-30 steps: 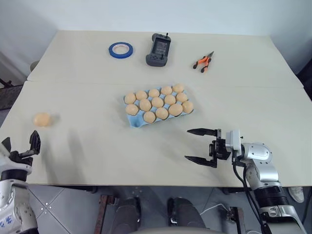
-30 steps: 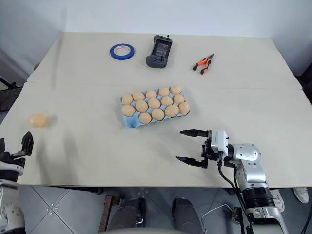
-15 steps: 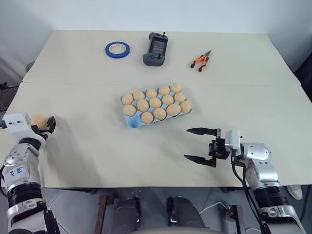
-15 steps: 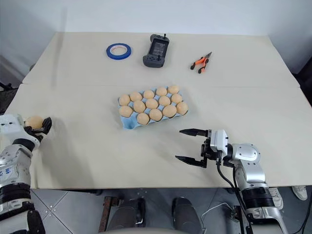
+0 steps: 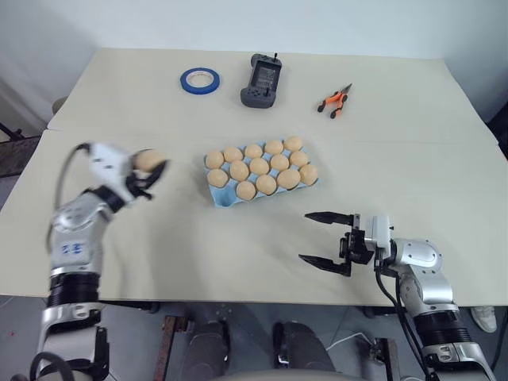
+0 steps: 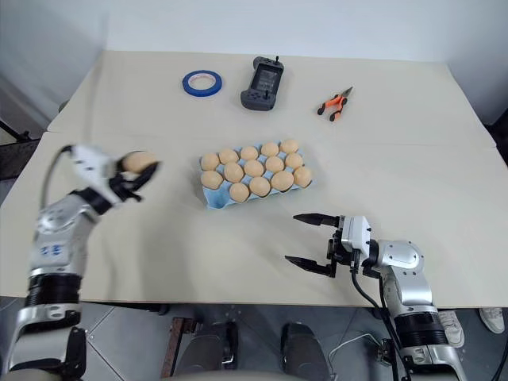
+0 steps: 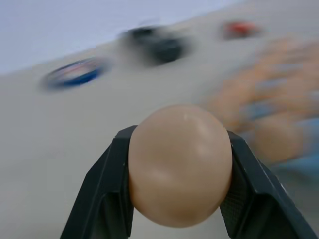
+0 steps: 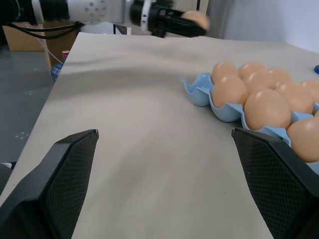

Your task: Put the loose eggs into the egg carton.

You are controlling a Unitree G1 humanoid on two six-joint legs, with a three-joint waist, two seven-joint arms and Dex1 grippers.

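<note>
We log the left end effector (image 5: 152, 173) clamped on one egg (image 7: 179, 164), left of the egg carton (image 5: 221, 196). Right end effector (image 5: 323, 239) gapes empty over bare surface (image 5: 238, 246) near its front edge.

Lab or workshop, tape roll (image 5: 198, 79), pliers (image 5: 332, 101)

So the egg carton (image 5: 262, 176) is a light blue moulded tray, no lid, sitting roughly mid-surface and turned a bit askew to the edges. It's nearly full of tan-orange eggs (image 5: 259, 166), all upright in their cups, fourteen by my count. One cup at the near-left corner (image 8: 198, 92) looks empty. The last loose egg (image 7: 180, 165) isn't on the surface at all; it's up in the air toward the left edge, pinched between the left gripper (image 5: 152, 171)'s jaws, apart from the carton.
</note>
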